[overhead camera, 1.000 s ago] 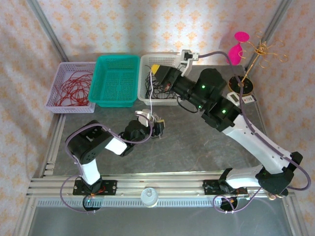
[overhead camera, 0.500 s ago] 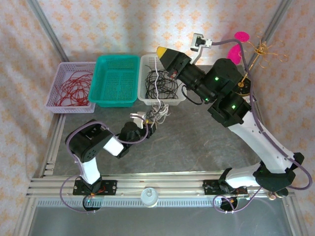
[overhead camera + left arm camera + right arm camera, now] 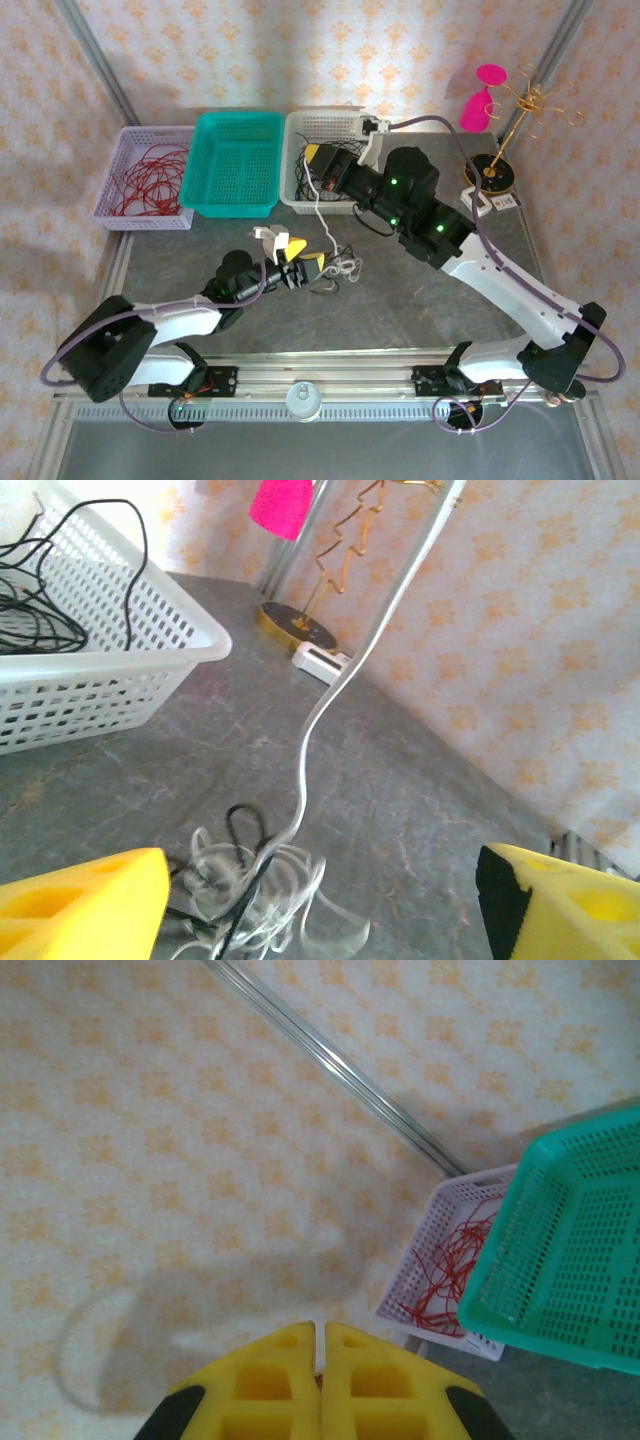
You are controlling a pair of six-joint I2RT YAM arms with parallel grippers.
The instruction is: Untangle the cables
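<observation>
Loose clump point(image 3: 338, 268) of white and black cables lying mid-table point(image 3: 420, 300), toward the near edge. One white strand point(image 3: 303, 770) rising loosely from it to the right tool. In the white basket point(image 3: 325, 115), at the far edge, coiled black cables point(image 3: 298, 178); in the lilac basket point(image 3: 140, 131), far-left corner, heaped red cables point(image 3: 150, 178).

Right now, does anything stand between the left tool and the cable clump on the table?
Nothing visible does. The left tool stands open, and the clump lies on the table just ahead of its fingers.
</observation>
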